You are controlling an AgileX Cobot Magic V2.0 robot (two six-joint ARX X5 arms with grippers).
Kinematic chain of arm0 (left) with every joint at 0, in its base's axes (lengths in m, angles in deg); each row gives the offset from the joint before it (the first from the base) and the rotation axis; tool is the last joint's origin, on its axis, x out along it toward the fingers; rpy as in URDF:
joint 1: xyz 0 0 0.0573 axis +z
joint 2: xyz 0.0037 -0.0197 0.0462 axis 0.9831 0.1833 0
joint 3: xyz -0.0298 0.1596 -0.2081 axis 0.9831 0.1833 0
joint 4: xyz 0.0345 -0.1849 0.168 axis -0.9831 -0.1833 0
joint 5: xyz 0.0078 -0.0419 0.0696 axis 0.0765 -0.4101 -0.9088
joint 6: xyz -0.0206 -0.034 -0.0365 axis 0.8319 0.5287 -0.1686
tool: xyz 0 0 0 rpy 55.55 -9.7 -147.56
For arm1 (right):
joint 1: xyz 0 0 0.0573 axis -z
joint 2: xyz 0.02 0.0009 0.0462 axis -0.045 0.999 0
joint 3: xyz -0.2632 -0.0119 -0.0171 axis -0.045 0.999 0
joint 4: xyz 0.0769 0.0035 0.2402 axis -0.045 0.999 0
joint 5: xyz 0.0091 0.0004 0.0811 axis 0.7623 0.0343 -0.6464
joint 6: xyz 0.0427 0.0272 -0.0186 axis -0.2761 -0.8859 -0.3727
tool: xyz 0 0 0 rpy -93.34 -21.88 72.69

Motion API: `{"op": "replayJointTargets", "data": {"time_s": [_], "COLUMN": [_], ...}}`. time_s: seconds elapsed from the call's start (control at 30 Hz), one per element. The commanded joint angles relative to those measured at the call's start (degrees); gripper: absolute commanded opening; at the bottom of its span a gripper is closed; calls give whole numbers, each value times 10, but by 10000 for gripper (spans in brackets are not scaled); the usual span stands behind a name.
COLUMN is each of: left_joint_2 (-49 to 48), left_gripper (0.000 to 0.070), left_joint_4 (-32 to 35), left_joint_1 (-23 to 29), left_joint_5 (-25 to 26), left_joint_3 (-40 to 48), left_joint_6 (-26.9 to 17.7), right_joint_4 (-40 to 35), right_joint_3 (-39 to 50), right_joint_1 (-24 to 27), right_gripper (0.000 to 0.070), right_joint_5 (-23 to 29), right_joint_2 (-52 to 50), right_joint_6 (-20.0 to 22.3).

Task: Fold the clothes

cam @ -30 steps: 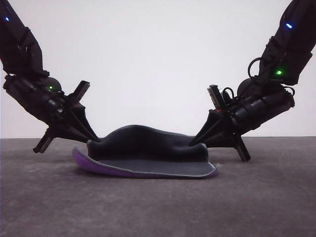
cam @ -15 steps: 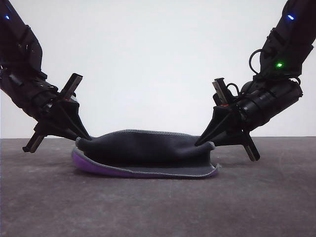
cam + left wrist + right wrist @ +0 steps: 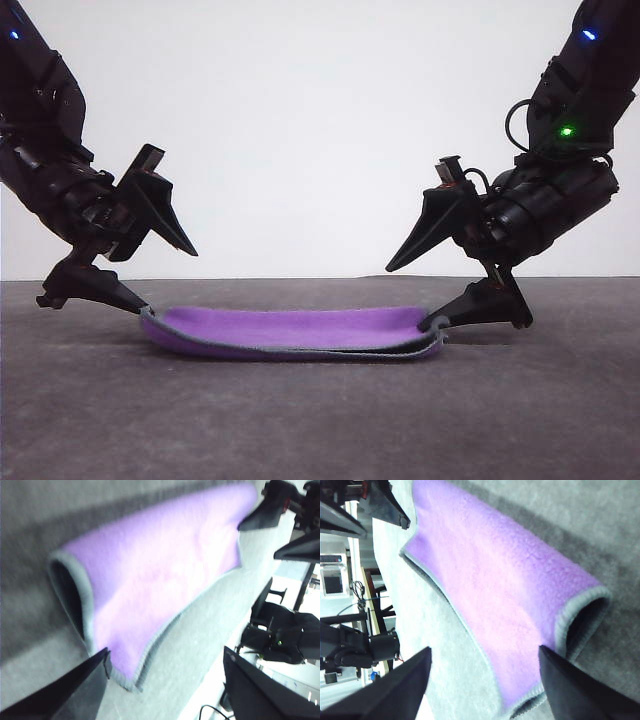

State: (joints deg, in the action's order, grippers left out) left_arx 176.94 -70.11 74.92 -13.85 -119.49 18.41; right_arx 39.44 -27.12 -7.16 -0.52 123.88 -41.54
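Left gripper (image 3: 165,279) jaws spread wide, lower finger touching cloth (image 3: 290,328) left edge. Right gripper (image 3: 408,297) same at right edge. Cloth folded, purple up; bare table (image 3: 300,420) near side.

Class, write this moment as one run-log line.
cloth: folded, purple up, on table | left gripper: open at cloth's left end | right gripper: open at right end

A lab: plain white backdrop (image 3: 320,120), grey test table (image 3: 320,420), monitor (image 3: 332,582).
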Motion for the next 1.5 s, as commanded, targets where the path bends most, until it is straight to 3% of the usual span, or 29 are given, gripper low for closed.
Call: {"op": "replayJointTargets", "data": {"time_s": [0.0,0.1,0.27,0.43,0.77,0.97,1.1,1.27,1.47], "left_joint_2": [10,4,-21,-68,-228,-309,-357,-388,-389], "left_gripper": [444,444,443,443,436,436,436,436,436], "left_joint_4": [-7,-8,-2,27,65,55,54,55,58], "left_joint_1": [1,1,4,14,28,28,32,46,54], "left_joint_5": [2,2,-22,-103,-282,-317,-349,-350,-350], "left_joint_3": [-14,-15,-16,-16,-15,-1,42,74,76], "left_joint_6": [-21,-24,-25,8,51,60,61,70,71], "right_joint_4": [2,1,15,23,71,86,17,-158,-276], "right_joint_3": [-12,-12,-12,-12,-7,56,162,287,325], "right_joint_1": [-2,-1,-1,-1,-15,-31,-33,-33,-36], "right_gripper": [444,444,444,444,444,444,444,444,444], "right_joint_5": [-1,22,110,195,308,338,343,320,257], "right_joint_2": [-10,-36,-99,-181,-367,-437,-456,-443,-371], "right_joint_6": [22,23,25,24,26,15,-25,-110,-172]}}
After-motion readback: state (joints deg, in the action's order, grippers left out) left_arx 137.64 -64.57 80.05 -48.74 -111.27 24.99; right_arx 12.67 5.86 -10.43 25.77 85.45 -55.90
